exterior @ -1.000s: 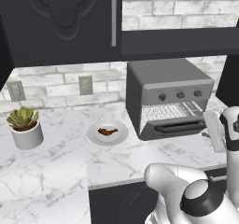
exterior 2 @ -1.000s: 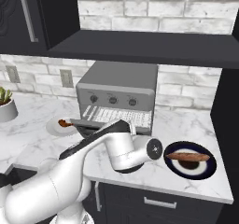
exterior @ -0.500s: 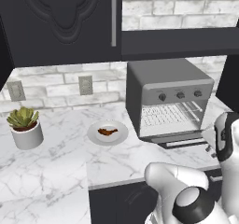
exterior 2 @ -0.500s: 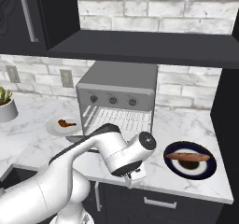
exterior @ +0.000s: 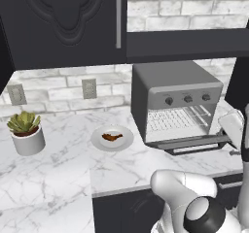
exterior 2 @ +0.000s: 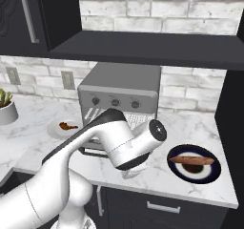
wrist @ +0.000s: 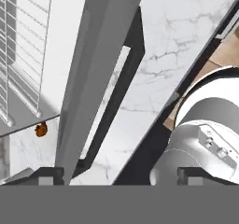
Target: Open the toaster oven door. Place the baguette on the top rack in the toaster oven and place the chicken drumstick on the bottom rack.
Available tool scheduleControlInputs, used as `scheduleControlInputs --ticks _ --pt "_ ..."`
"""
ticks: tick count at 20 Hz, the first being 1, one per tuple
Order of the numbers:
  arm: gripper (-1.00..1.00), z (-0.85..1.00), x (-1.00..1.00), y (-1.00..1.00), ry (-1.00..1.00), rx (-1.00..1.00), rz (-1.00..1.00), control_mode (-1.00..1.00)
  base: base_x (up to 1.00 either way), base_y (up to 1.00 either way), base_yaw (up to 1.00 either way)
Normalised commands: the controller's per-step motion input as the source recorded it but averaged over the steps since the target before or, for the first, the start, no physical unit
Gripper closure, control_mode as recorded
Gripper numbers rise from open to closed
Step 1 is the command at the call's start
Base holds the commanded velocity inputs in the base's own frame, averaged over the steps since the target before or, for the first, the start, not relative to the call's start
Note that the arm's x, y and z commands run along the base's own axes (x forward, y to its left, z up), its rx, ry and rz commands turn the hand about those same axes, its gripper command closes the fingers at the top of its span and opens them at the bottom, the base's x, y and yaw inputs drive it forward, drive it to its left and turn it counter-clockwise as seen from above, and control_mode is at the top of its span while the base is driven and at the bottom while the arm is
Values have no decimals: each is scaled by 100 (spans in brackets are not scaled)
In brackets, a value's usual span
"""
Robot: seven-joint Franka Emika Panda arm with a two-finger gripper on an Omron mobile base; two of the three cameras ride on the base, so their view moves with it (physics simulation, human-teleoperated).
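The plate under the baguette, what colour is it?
Dark navy plate with a pale ring, clearest in the right base view.

Soft, even light all over, bright white counter (exterior: 58,164), dark cupboards (exterior: 63,23) up high, faint shadow under the toaster oven (exterior: 177,101), no glare, flat computer-made look, far things sharp, close hand view a bit blurry

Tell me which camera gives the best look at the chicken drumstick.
The left base view: the chicken drumstick lies unobstructed on its white plate, left of the toaster oven. The right base view shows it smaller and near the arm's edge. The hand view catches a small orange-brown bit past the open toaster oven door.
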Motion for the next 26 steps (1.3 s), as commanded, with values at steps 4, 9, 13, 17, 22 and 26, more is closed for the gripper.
scheduleControlInputs --ticks 4,9,13,17,22,26 --pt "-100 25 61 41 -10 16 0 -100 0 0 0" --pt "-100 -74 46 63 -8 3 -4 -100 0 0 0" --pt "-100 -100 7 23 -13 2 -9 -100 0 0 0" --pt "-100 -100 -4 2 -9 0 -8 -100 0 0 0" --pt "-100 -43 -2 0 13 1 -2 -100 0 0 0" --pt "-100 0 1 0 55 0 3 -100 0 0 0"
